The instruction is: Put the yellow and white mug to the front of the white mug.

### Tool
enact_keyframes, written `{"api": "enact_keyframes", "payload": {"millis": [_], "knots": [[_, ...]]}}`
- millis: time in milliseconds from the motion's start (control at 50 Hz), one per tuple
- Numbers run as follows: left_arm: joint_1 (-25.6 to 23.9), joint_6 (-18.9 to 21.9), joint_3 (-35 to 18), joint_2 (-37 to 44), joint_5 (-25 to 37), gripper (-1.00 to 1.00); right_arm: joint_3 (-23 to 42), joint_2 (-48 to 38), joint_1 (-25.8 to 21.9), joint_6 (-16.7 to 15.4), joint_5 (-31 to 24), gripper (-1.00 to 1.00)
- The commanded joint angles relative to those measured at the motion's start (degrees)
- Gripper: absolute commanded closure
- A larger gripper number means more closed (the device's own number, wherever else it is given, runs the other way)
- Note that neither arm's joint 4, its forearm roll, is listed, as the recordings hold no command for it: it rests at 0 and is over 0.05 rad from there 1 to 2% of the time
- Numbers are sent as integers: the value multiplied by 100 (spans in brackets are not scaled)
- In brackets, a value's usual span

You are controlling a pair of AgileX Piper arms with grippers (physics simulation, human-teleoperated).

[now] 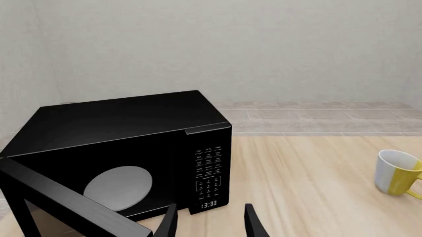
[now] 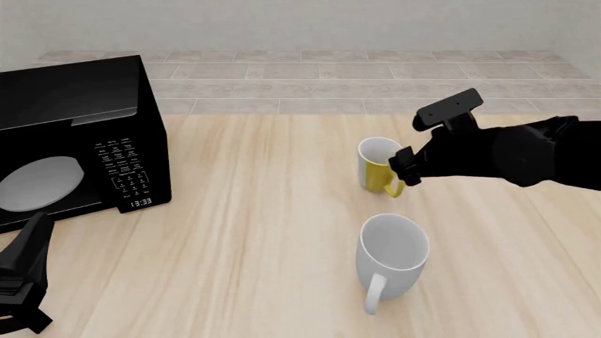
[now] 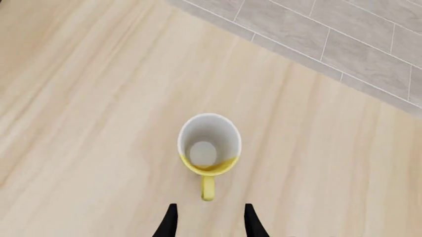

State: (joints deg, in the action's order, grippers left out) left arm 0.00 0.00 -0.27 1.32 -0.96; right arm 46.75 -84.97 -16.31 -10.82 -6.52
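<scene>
The yellow and white mug (image 2: 378,163) stands upright at mid-table, its yellow handle (image 3: 207,188) pointing toward my right gripper (image 3: 209,221). That gripper (image 2: 404,169) hovers just above and behind the handle, open, with nothing between its fingers. The larger white mug (image 2: 392,255) stands upright nearer the table's front edge, handle toward the front. My left gripper (image 1: 211,224) is open and empty low at the front left (image 2: 33,243), far from both mugs. The left wrist view catches the yellow and white mug (image 1: 398,172) at its edge.
A black microwave (image 2: 80,134) sits at the back left with its door (image 1: 66,197) swung open and a white plate (image 1: 118,186) inside. A tiled strip (image 2: 310,77) runs along the table's far side.
</scene>
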Motion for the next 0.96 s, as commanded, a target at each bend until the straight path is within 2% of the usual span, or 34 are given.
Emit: {"api": "enact_keyframes", "payload": {"millis": [20, 60, 160, 260, 480, 720, 960], "knots": [[0, 1, 0, 0, 0, -100, -302, 759, -83, 39, -13, -100], [0, -1, 0, -1, 1, -100, -370, 889, -45, 10, 20, -100], [1, -1, 0, -1, 0, -100, -669, 1668, -51, 235, 106, -100], [-1, 1, 0, 0, 0, -100, -836, 2034, 108, 63, 119, -100], [0, 1, 0, -1, 1, -100, -1077, 3252, 112, 88, -212, -100], [-1, 0, 0, -1, 1, -100, -1475, 3902, 101, 113, -76, -100], [1, 0, 0, 0, 0, -100, -1603, 4234, 231, 66, 30, -100]]}}
